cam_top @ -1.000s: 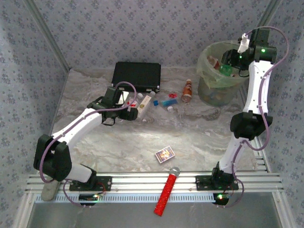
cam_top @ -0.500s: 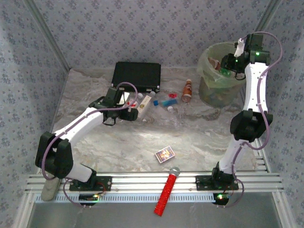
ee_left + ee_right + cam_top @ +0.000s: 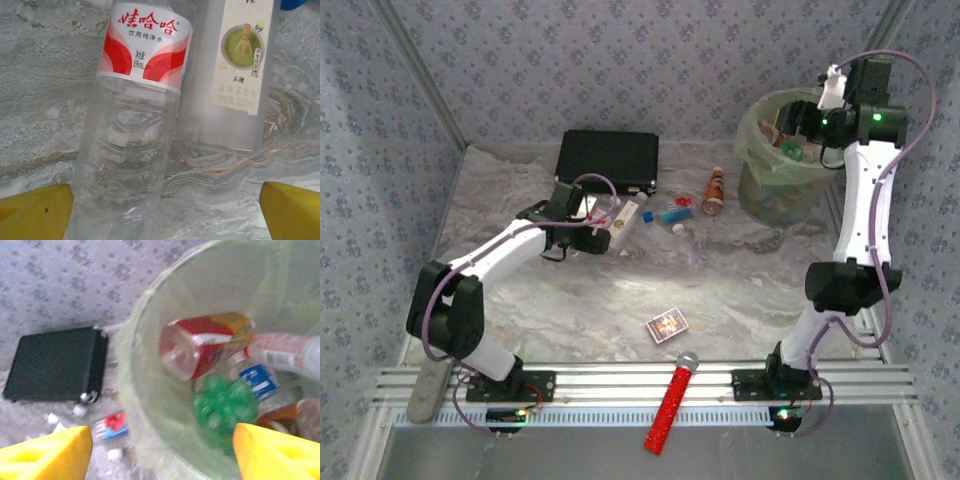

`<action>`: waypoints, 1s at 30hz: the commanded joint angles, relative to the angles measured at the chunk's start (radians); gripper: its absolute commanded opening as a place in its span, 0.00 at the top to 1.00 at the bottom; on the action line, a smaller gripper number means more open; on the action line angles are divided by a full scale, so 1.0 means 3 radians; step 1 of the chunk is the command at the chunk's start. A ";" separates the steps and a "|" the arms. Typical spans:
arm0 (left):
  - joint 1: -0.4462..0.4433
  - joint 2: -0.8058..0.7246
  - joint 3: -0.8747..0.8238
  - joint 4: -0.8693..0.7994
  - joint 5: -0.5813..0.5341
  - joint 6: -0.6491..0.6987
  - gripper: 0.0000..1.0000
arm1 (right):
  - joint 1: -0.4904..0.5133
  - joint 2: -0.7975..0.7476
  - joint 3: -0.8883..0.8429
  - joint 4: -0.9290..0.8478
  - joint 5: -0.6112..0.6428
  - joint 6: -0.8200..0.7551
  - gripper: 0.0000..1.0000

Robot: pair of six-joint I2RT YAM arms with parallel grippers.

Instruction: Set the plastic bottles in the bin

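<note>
Two bottles lie side by side on the marbled worktop just ahead of the left pincer, whose yellow fingertips stand wide apart and grip nothing. Between those tips, close to the left one, lies the base of a clear ribbed water bottle. Its red-and-white label reads 娃哈哈, then 饮用纯净水, with 596mL in small print. To the right of it, and farther ahead of the pincer, a second clear bottle carries a cream label with a drawn green bowl and whisk; some of its lettering is too fine to read. Beyond this pincer, seen from above, sits a flat black case. Well off to its right an orange-brown bottle lies on the worktop near the bin. Over that bin hangs the right pincer, its tips spread and empty. Below it, inside the bin, lie a bottle with a red and yellow label, a green bottle and, further right, a clear bottle with a blue label; every word on these is blurred.
</note>
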 commanded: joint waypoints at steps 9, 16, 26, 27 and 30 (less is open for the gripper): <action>0.0460 0.0173 -0.0048 -0.0087 0.0631 0.0408 0.07 | 0.0418 -0.0836 -0.0605 -0.0059 -0.0136 0.0046 0.23; 0.0458 0.0442 0.0011 -0.0216 0.0547 0.0504 0.06 | 0.0539 -0.1105 -0.0767 0.0022 -0.0213 0.0122 0.22; 0.0458 0.0588 0.0067 -0.0189 0.0413 0.0558 0.36 | 0.0585 -0.1206 -0.0941 0.0060 -0.0262 0.0147 0.22; 0.0459 0.0581 0.0082 -0.0201 0.0400 0.0560 0.38 | 0.0588 -0.1209 -0.0943 0.0066 -0.0265 0.0146 0.22; 0.0458 0.0538 0.0130 -0.0293 0.0323 0.0556 0.45 | 0.0601 -0.1216 -0.0934 0.0103 -0.0300 0.0162 0.22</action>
